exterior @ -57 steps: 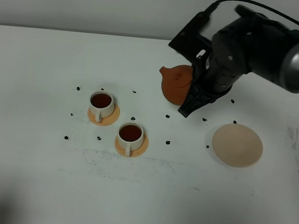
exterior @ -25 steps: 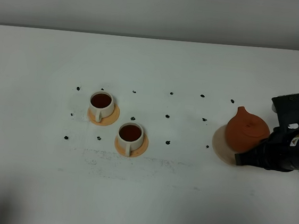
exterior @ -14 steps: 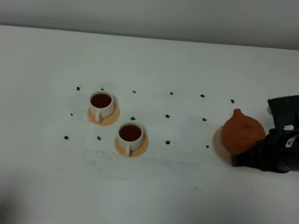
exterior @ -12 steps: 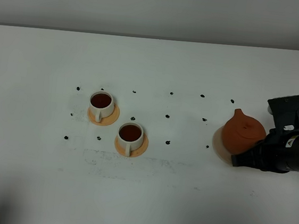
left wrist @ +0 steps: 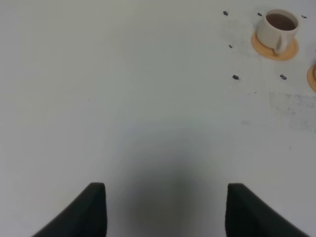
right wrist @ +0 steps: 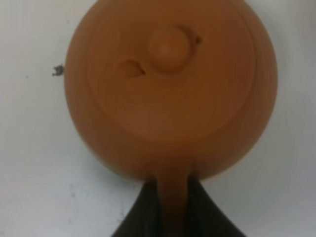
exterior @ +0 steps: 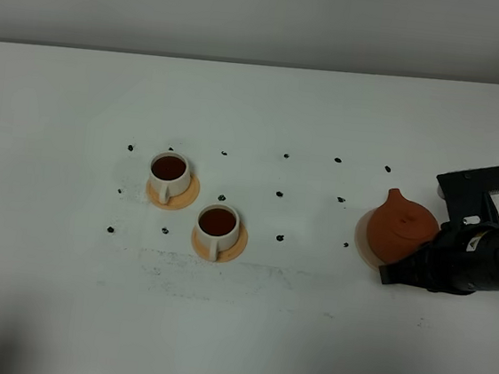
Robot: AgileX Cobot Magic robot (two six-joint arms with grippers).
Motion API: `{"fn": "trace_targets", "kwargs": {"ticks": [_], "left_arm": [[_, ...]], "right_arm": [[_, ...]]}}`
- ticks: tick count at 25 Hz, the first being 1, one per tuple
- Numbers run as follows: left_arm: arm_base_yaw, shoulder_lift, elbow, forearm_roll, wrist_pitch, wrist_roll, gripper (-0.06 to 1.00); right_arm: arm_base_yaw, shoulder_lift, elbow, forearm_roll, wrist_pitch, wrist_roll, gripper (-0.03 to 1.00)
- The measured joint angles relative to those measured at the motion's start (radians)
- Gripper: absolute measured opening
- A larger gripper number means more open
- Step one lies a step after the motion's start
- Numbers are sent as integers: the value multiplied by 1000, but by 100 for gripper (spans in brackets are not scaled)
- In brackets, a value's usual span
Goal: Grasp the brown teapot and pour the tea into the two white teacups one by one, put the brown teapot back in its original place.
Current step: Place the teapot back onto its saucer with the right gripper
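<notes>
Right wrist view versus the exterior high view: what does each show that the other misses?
Only the right wrist view shows the teapot's lid knob close up and the end effector shut on the handle. Only the exterior high view shows both filled teacups on orange saucers and the coaster's edge under the teapot. Both show the teapot and the white table.
</notes>
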Motion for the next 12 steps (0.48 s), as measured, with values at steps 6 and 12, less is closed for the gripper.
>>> {"fn": "trace_targets", "kwargs": {"ticks": [6, 12], "left_arm": [[0, 0, 0, 0, 0, 0, 50], [0, 0, 0, 0, 0, 0, 50]], "right_arm": [[0, -3, 0, 2, -2, 0, 22], [0, -48, 0, 14, 3, 0, 54]]}}
